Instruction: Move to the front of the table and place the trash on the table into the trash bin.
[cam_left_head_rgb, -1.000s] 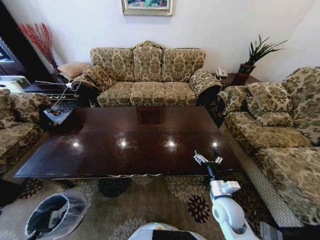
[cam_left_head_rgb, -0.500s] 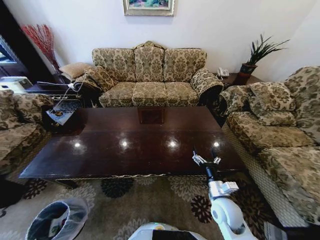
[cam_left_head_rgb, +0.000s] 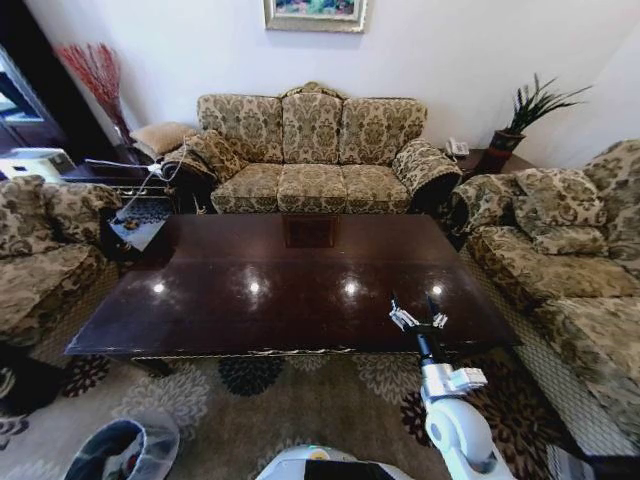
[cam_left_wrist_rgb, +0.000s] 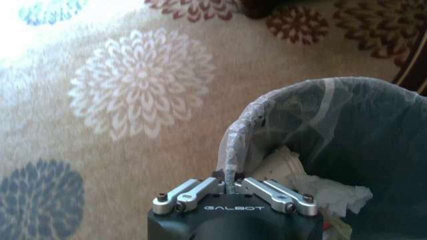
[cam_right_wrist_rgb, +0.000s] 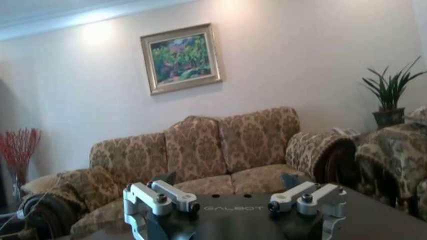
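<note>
Gripping the trash bin (cam_left_wrist_rgb: 347, 150) by its bagged rim, the left gripper (cam_left_wrist_rgb: 233, 192) was clamped shut, lower left; right gripper (cam_left_head_rgb: 418, 318) spread empty over the table (cam_left_head_rgb: 250, 300).

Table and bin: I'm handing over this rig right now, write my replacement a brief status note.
Right gripper: open, held over the table's near right edge, holding nothing.
Left gripper: shut on the trash bin's bag rim.
Trash bin sits on the carpet at the robot's front left; crumpled white paper lies inside.
Done: no trash visible on the tabletop.
Left: apparently nothing; confirm the top is clear.
</note>
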